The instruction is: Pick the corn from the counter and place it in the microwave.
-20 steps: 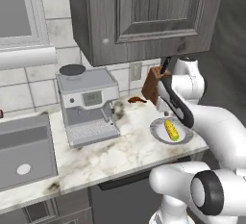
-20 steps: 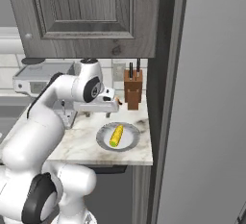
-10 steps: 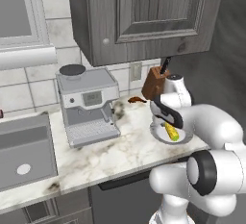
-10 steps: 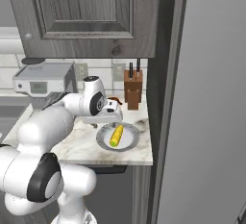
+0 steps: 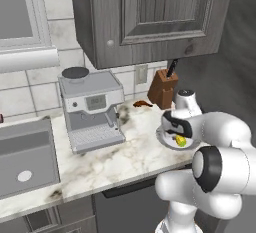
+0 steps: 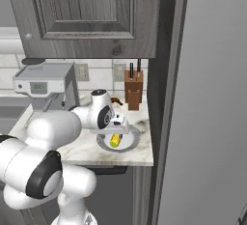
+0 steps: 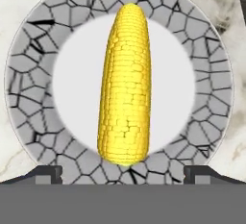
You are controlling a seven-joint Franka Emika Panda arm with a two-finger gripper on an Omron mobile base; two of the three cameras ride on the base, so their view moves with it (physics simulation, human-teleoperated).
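The corn, a yellow cob, lies lengthwise in the middle of a round plate with a grey cracked-pattern rim. That plate rests at the right end of the marbled counter. My gripper hangs straight above the cob, open, with its fingertips spread wider than the cob and touching nothing. In the base views the hand hovers low over the plate, and part of the corn peeks out beneath it. The microwave is out of view.
A coffee machine stands mid-counter, with a knife block against the wall behind the plate. A grey sink is inset at the left. Dark upper cabinets hang overhead. A tall grey panel closes off the right.
The arm has bent forward and lowered the hand down over the plate, close above the corn. The corn and plate have not moved.
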